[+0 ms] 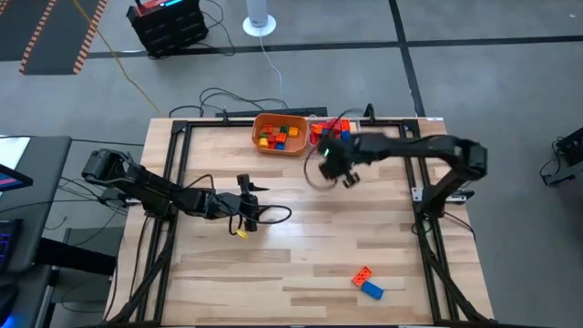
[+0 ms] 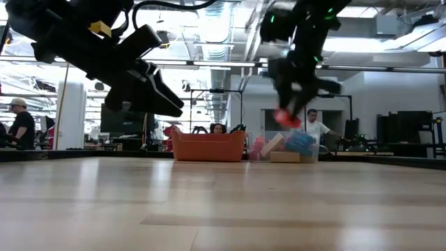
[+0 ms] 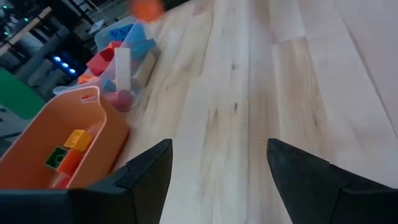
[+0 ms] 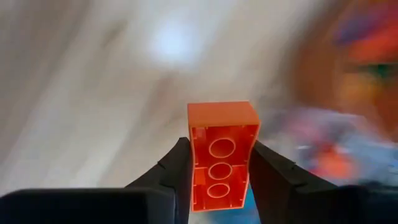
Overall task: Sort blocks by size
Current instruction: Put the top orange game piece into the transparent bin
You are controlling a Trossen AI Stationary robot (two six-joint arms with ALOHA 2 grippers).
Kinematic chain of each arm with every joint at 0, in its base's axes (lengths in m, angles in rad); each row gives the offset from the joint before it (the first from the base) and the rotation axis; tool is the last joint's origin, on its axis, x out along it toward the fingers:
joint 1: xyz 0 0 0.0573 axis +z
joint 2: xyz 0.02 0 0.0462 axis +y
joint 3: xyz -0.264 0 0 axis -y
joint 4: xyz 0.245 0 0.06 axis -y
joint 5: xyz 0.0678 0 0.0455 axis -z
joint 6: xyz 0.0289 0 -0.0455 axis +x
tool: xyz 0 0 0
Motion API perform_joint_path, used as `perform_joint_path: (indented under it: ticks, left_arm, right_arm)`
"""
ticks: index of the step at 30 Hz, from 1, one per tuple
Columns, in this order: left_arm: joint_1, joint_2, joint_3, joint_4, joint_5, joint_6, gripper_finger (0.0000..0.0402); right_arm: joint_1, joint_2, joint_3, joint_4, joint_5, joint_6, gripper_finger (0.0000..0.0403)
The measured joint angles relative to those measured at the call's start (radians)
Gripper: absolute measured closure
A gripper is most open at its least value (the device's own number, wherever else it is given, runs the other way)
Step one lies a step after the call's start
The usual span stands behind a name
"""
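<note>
Near edge: a long orange plastic brick [image 1: 363, 273] and a blue plastic brick [image 1: 372, 290] are lying touching each other on the pale wooden table [image 1: 301, 255], toward the right.
Left gripper [image 1: 244, 217]: it's hanging over the left middle of the table, fingers spread wide apart, nothing between them. A small yellow plastic bit [image 1: 240, 233] is sitting just beside it.
Right gripper [image 4: 219, 177]: it's up in the air over the far part of the table, fingers clamping a long orange plastic brick [image 4: 222, 152], hollow underside facing the wrist camera.
Far edge: an orange plastic bowl [image 1: 281, 134] is holding small mixed-colour bricks, and next to it a clear plastic container [image 3: 127, 56] is holding bigger ones.
</note>
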Motion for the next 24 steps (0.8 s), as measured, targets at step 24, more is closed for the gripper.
perform_joint_path:
  ticks: [24]
  left_arm:
    - [0.007, 0.000, 0.000, 0.071, -0.001, -0.006, 0.0148]
  right_arm:
    - [-0.324, 0.169, 0.081, 0.285, -0.167, 0.508, 0.0190]
